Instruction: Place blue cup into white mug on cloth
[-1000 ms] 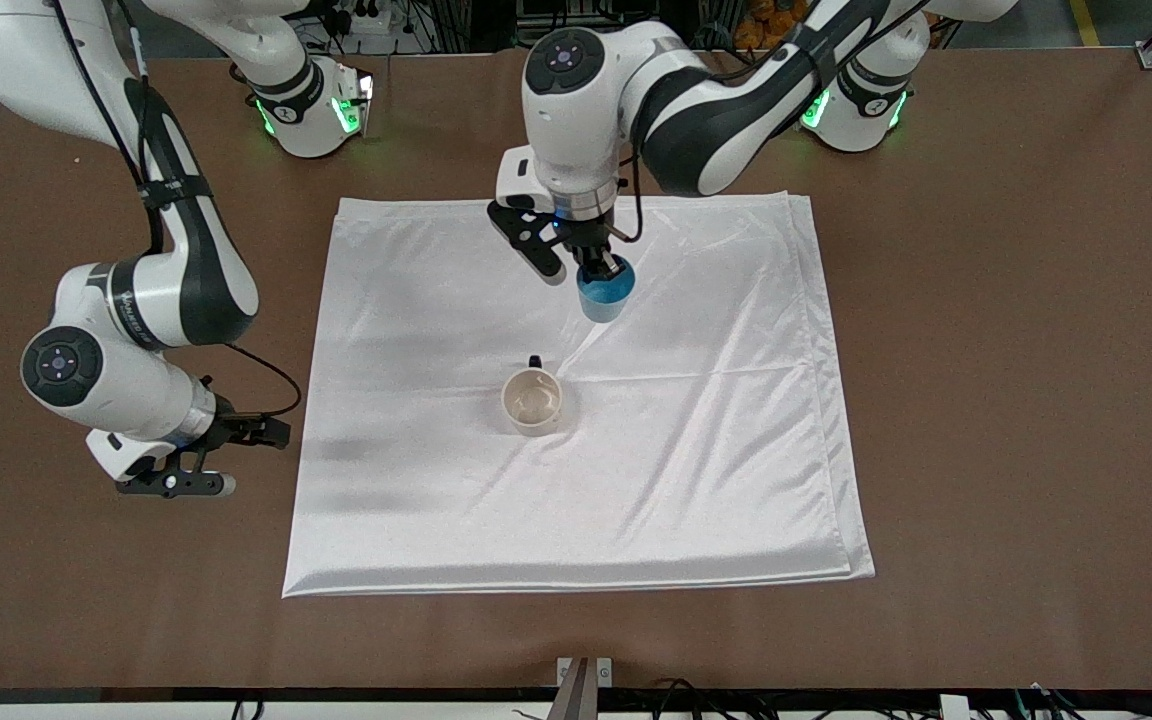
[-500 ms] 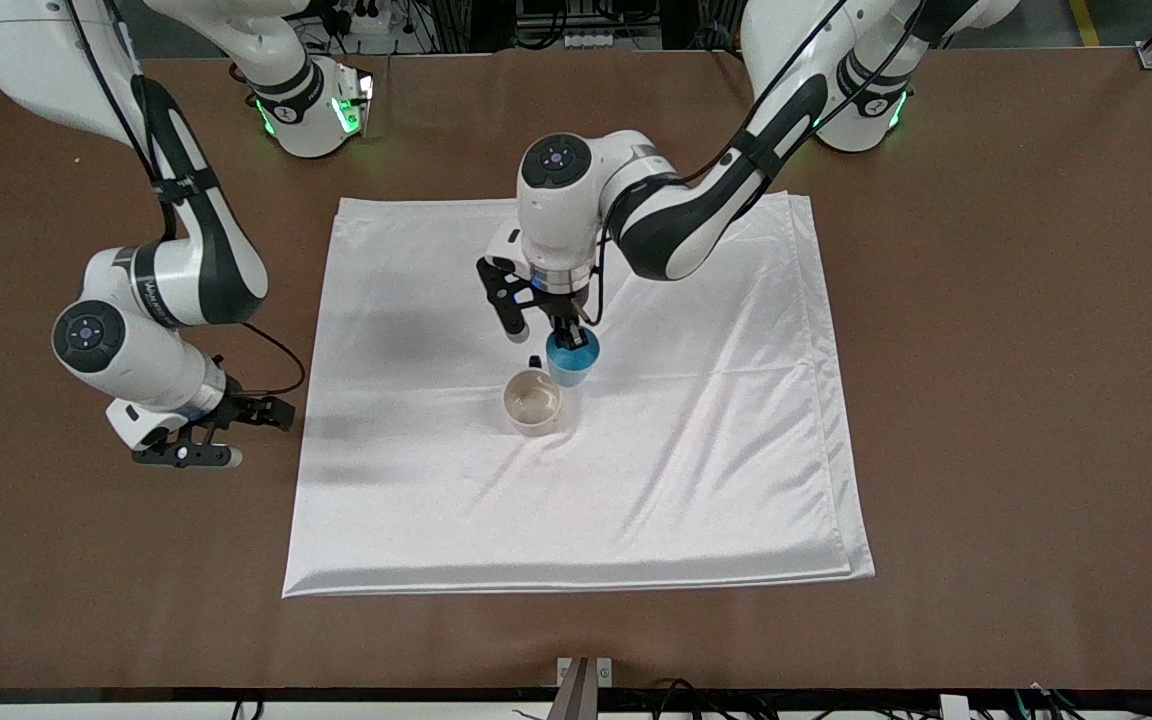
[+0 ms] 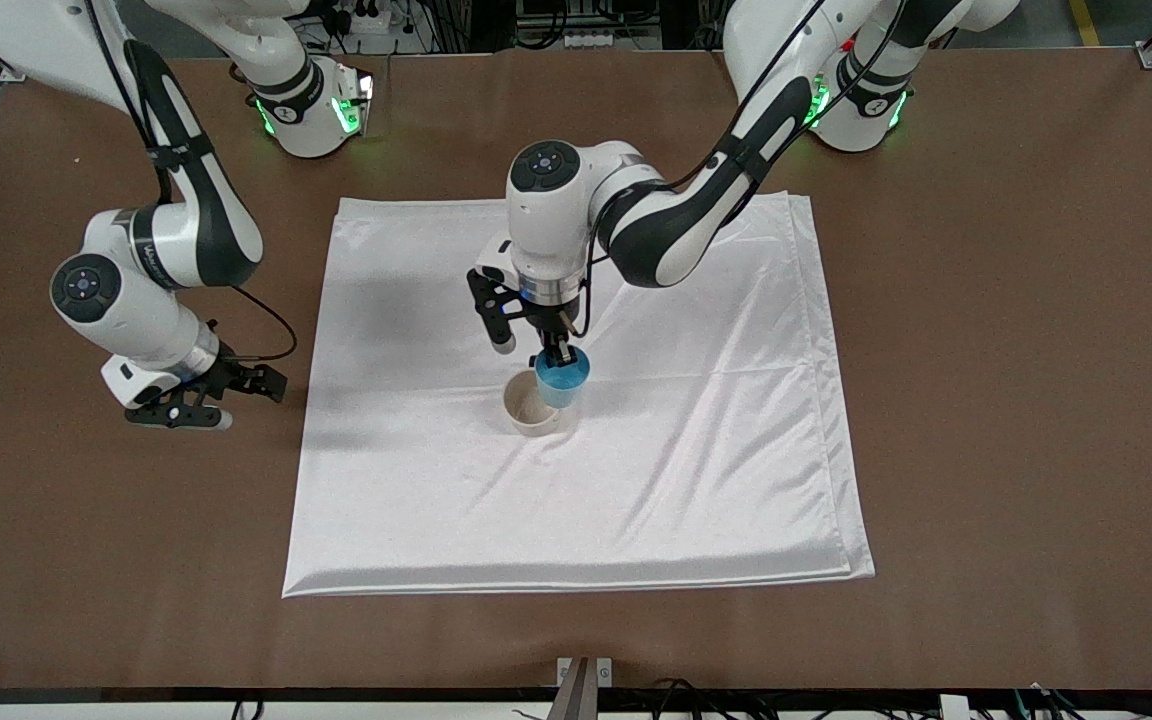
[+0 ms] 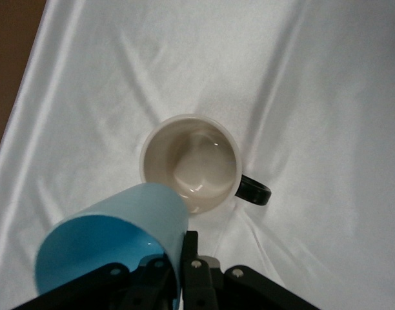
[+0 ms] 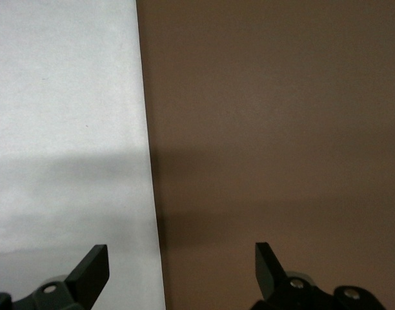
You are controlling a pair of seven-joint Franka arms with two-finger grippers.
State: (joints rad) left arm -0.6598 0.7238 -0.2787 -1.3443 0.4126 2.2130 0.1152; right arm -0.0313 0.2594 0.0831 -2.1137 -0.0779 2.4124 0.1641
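Your left hand (image 3: 558, 352), clamped on the small light-blue plastic cup (image 3: 562, 376), has dropped from beside the white ceramic mug (image 3: 528, 408) to over its rim — lowering comes next. Your right hand (image 3: 198, 414) moves open over the brown tabletop (image 3: 1016, 400), beside the white satin cloth (image 3: 716, 470).

One small light-blue plastic tumbler (image 3: 562, 377), without a handle, is seen. One small white ceramic mug (image 3: 528, 408) with a black handle is counted. One large, shiny white satin-like cloth (image 3: 696, 450) is spread on one brown table (image 3: 1016, 400). Two white robot arms are counted, each fitted with one black two-finger gripper: the left gripper (image 3: 556, 352) and the right gripper (image 3: 198, 416).
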